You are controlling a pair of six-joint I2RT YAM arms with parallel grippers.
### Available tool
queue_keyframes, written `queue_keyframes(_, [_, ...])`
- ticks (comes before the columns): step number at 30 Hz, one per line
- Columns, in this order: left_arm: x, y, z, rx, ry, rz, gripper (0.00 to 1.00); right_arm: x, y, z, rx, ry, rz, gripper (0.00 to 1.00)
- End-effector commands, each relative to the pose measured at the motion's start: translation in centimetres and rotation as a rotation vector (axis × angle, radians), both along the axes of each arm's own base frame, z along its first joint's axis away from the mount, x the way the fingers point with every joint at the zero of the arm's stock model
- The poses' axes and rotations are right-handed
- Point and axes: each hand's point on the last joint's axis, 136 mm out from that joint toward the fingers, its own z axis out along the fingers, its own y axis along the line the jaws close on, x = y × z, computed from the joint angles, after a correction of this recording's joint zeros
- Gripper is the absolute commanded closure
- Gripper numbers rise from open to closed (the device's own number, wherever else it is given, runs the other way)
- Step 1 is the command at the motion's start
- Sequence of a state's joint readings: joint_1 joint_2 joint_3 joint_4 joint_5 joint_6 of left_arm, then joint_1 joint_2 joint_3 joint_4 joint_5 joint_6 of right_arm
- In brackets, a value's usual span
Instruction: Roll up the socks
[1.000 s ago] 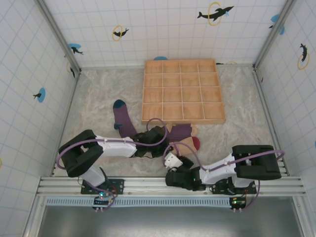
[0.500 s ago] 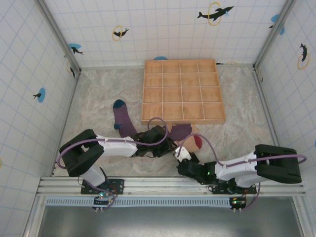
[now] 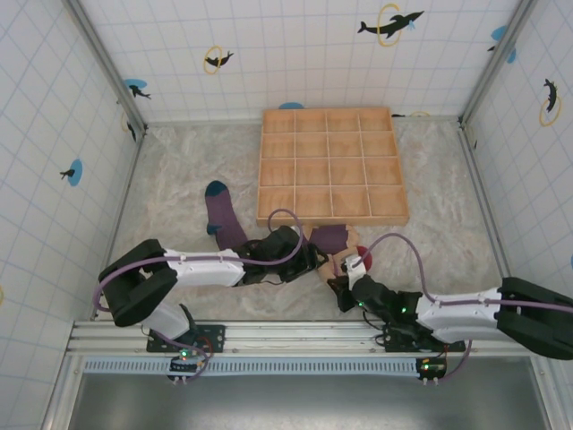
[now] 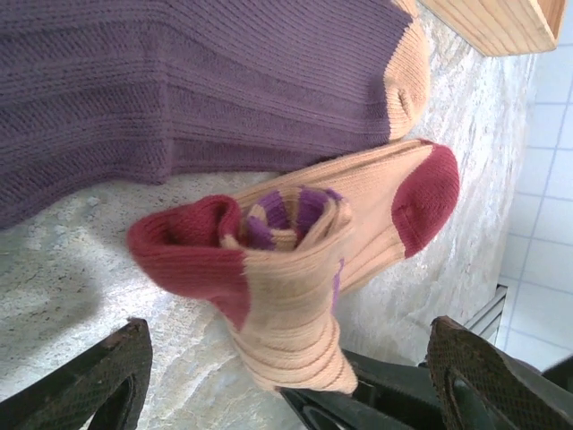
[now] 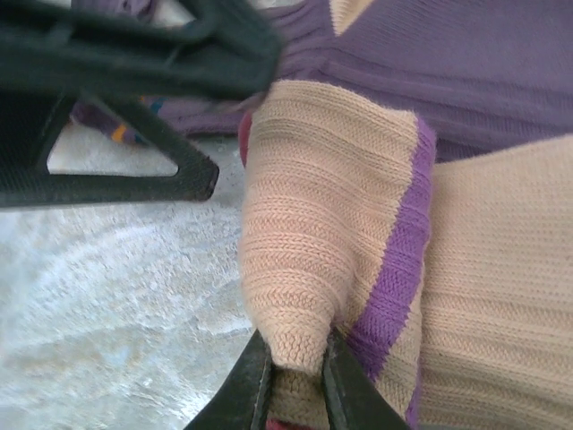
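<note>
Tan with a dark red cuff and toe, the tan sock (image 4: pixel 295 269) lies on the worktop (image 3: pixel 170 188) near the front edge, between the two arms. Its cuff end is curled into a fat little roll, with purple stripes peeking out of the middle. The toe end lies flat, so the roll looks about half made.

The right arm's fingers (image 5: pixel 246 394) are squeezed tight on a fold of this sock at the rolled end. The left arm's fingers (image 4: pixel 107 376) are spread wide, one on each side of the roll, and hold nothing.

The purple sock with the tan toe (image 4: pixel 224 81) lies flat right against the tan one. The purple sock with the teal toe (image 3: pixel 221 210) lies further left, near the wooden tray (image 3: pixel 331 219).

I think this is the rolling step on the first sock. Next, the roll needs turning over toward the red toe while the pinch stops it springing open. The spread fingers could press on the roll to help. Soft knit uncurls easily, so slow and snug is best.
</note>
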State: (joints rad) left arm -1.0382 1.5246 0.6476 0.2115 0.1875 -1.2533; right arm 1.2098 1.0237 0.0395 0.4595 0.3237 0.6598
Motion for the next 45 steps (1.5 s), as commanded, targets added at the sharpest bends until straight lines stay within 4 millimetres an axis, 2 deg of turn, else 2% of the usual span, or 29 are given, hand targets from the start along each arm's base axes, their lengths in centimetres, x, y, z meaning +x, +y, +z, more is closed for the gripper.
queue_keyframes(1, [-0.3,0.2,-0.5,0.02,-0.031,-0.016,0.22,-2.8,-4.7,-6.1,-0.073,0.25,-0.058,1.0])
queue_keyframes(5, [-0.6,-0.6,-1.2,0.019,-0.025,-0.049,0.31,-3.3,-5.4,-6.9,-0.029,0.35,-0.093,1.0])
queue_keyframes(10, [-0.5,-1.5,-2.3,0.038,-0.023,-0.078,0.32,-3.5,-6.7,-7.9,-0.02,0.441,-0.16,1.0])
queue_keyframes(18, [0.2,-3.4,-2.8,0.012,-0.017,-0.073,0.35,-4.3,-8.4,-9.3,-0.058,0.529,-0.23,1.0])
queue_keyframes(26, [0.2,-3.3,-4.3,0.053,0.02,-0.062,0.55,-5.1,-10.0,-10.1,-0.145,0.6,-0.299,1.0])
queue_keyframes(30, [0.4,-3.3,-4.9,0.089,0.023,-0.067,0.59,-5.3,-10.6,-10.4,-0.156,0.618,-0.33,1.0])
queue_keyframes(33, [0.5,-3.4,-5.4,0.128,0.027,-0.075,0.7,-5.4,-10.9,-10.5,-0.172,0.628,-0.341,1.0])
queue_keyframes(36, [0.6,-3.2,-5.8,0.16,0.035,-0.079,0.91,-5.0,-10.9,-10.1,-0.196,0.605,-0.329,1.0])
queue_keyframes(38, [0.6,-2.9,-5.9,0.174,0.043,-0.075,1.0,-4.1,-10.2,-9.0,-0.196,0.559,-0.301,0.85])
queue_keyframes(43, [1.0,-0.9,-5.5,0.205,0.041,-0.025,1.0,-1.5,-7.0,-4.6,-0.168,0.387,-0.189,0.58])
queue_keyframes(45, [1.0,0.3,-5.6,0.208,0.056,0.008,1.0,-0.7,-5.7,-2.6,-0.172,0.313,-0.137,0.51])
